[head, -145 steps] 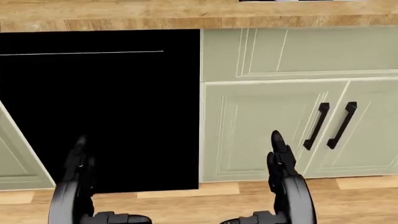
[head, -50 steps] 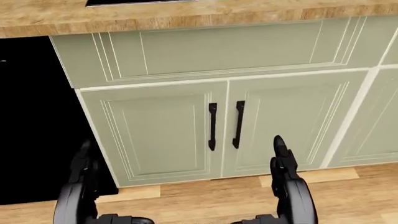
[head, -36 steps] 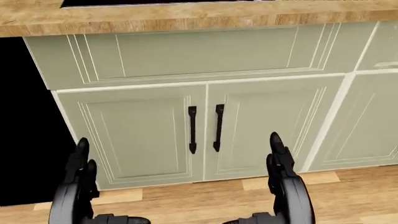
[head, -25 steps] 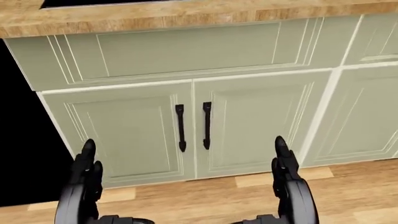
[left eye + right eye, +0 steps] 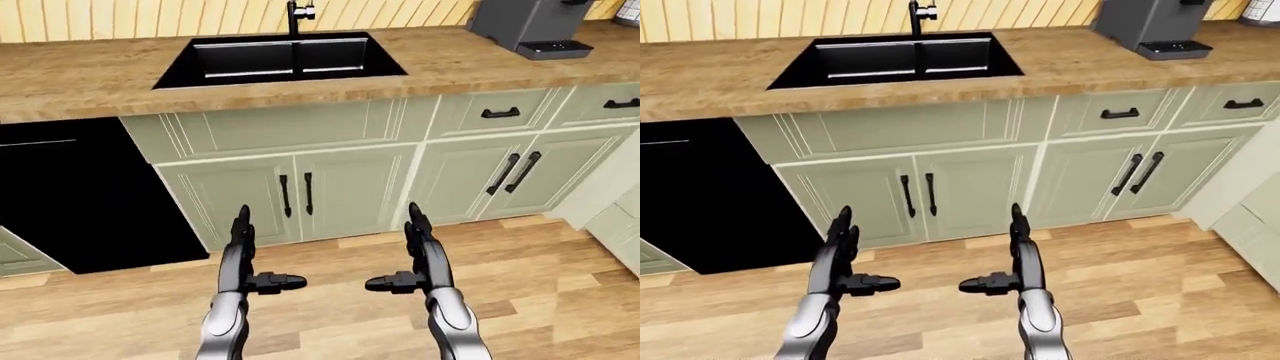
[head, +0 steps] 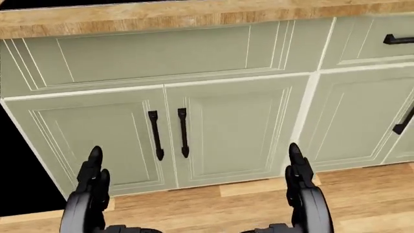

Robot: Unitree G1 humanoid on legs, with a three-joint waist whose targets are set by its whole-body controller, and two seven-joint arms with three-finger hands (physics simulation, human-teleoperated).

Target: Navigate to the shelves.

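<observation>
Because the robot is walking and carries nothing, both hands ride low and forward in the left-eye view: left hand [image 5: 243, 259] and right hand [image 5: 421, 259] at lower centre, fingers spread and empty, thumbs turned inward toward each other. Above them a black sink [image 5: 280, 58] with its faucet [image 5: 297, 13] is set in the wooden countertop [image 5: 90, 75]; a black appliance panel [image 5: 80, 195] fills the left edge, and a grey coffee machine [image 5: 525, 22] stands upper right.

Head view: looking down, it shows green cabinet doors [image 6: 226, 126] with paired vertical black handles [image 6: 169, 133] and plank floor [image 6: 213, 208] below.

Right-eye view: nearly the same scene. The shelves appear in no view, so their heading and long axis cannot be told; a pale surface [image 5: 1250, 195] at the right edge is unidentifiable.
</observation>
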